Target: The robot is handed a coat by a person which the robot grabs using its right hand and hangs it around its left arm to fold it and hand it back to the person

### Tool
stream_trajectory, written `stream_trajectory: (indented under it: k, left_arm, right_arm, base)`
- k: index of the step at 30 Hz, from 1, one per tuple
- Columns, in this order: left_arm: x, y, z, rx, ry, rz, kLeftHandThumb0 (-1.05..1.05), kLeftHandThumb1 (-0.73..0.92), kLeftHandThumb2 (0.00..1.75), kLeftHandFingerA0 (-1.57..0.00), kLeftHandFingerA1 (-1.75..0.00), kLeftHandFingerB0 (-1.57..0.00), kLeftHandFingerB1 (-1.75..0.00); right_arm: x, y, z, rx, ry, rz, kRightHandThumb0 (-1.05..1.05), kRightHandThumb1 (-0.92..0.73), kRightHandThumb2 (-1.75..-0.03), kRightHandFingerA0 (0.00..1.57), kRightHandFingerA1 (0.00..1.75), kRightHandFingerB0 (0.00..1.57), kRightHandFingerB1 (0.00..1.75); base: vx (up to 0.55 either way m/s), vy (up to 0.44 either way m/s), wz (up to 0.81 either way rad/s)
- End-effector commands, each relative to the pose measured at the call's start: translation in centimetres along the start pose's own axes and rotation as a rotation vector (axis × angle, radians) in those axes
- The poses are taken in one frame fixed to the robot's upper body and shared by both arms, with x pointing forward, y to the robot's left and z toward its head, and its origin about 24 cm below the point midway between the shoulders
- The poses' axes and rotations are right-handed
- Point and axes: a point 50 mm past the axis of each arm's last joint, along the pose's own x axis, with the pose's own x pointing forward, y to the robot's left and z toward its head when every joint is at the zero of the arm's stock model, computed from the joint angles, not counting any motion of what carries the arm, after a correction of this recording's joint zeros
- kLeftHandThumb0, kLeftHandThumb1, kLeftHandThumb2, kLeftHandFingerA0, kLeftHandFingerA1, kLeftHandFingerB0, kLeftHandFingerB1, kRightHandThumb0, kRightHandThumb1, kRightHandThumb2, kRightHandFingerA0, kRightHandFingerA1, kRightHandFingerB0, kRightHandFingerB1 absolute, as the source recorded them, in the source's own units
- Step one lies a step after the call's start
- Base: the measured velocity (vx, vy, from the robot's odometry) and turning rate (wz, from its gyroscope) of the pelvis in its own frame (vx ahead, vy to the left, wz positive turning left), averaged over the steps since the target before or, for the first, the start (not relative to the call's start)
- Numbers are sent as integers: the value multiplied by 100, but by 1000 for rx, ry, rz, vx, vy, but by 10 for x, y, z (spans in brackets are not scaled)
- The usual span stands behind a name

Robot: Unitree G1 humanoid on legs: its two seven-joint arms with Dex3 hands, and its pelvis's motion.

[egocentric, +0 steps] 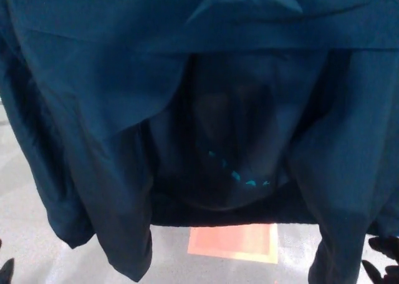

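A dark blue coat (187, 97) hangs close in front of the head view and fills nearly all of it. Its collar opening and dark lining (230, 140) face me, and its sleeves and hem droop toward the floor. My right hand (383, 260) shows at the bottom right corner, just beside the coat's right edge, its black fingers apart and nothing between them. A small black tip of my left hand (5, 269) shows at the bottom left corner, below the coat. Whoever holds the coat up is hidden behind it.
Grey floor (37, 221) shows below and left of the coat. An orange-pink rectangle (234, 241) lies on the floor under the hem, near the middle.
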Motion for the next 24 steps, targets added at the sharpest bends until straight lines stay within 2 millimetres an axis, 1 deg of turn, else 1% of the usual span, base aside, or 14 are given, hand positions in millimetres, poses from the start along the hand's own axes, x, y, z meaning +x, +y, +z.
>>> stream_trajectory:
  k: [1,2,4,5,6,10,12,14,16,18,19,22,23,24]
  left_arm:
    - [-6,1,-13,-68,-12,-20,-25,58,106,-8,-50,-8,-50]
    - [-7,0,-16,-73,-12,-22,-26,59,107,-7,-50,-7,-50]
    - [-9,-1,-22,-83,-8,-38,-25,60,107,-7,-50,-6,-50]
    - [-9,-1,-23,-93,-7,-39,-49,67,75,-17,-38,-13,-36]
    - [-9,-1,-22,-96,-7,-40,-49,67,76,-18,-38,-13,-36]
    - [-13,-4,-33,-121,7,-51,-48,67,75,-18,-38,-12,-36]
    - [-14,-3,-33,-112,-15,-66,-27,58,106,-7,-50,-7,-50]
    - [-15,-5,-33,-137,-19,-70,-26,58,106,-8,-50,-7,-50]
    - [-16,-7,-35,-145,-28,-89,-25,61,108,-7,-50,-7,-50]
    - [-18,-8,-40,-149,-25,-92,-25,61,108,-8,-50,-8,-50]
    - [-18,-9,-41,-158,-24,-92,-48,69,74,-21,-39,-17,-37]
    - [-18,-10,-39,-112,-29,-100,-51,69,77,-20,-39,-13,-37]
    - [-17,-10,-38,-125,-34,-103,-50,69,76,-19,-40,-13,-37]
    - [-17,-9,-35,-144,-42,-108,-26,62,109,-7,-50,-6,-50]
  right_arm:
    - [-6,-4,-6,-10,-68,34,-67,-66,-97,2,40,5,35]
    - [-7,-4,-4,16,-99,33,-33,-58,-110,0,48,0,47]
    - [-11,-6,0,55,-177,18,-33,-59,-111,0,48,0,47]
    - [-15,-10,6,85,-249,1,-33,-61,-111,0,48,0,46]
    - [-19,-13,10,100,-293,-13,-61,-85,-66,20,31,18,28]
    - [-46,-22,15,138,-442,-19,-59,-82,-64,29,34,21,30]
    - [-80,-33,23,107,-514,16,-54,-80,-63,34,37,27,33]
    - [-124,-39,35,47,-627,134,-56,-59,-95,33,53,18,45]
    - [-153,-41,46,31,-734,212,-53,-59,-97,35,55,17,45]
    - [-177,-41,57,13,-846,281,-52,-60,-98,35,55,18,46]
    - [-191,-43,65,16,-929,295,-51,-61,-97,37,56,21,48]
    - [-226,-51,88,104,-1094,361,-57,-61,-98,37,56,24,49]
    - [-235,-56,94,160,-1151,402,-58,-75,-61,44,46,40,42]
    - [-248,-64,105,233,-1254,506,-58,-58,-98,35,59,25,53]
  base:
    - [84,0,1]
    - [81,2,1]
    - [0,0,0]
    - [0,0,0]
    - [0,0,0]
    - [0,0,0]
    - [0,0,0]
    - [0,0,0]
    - [0,0,0]
    - [0,0,0]
    - [0,0,0]
    - [0,0,0]
    - [0,0,0]
    - [0,0,0]
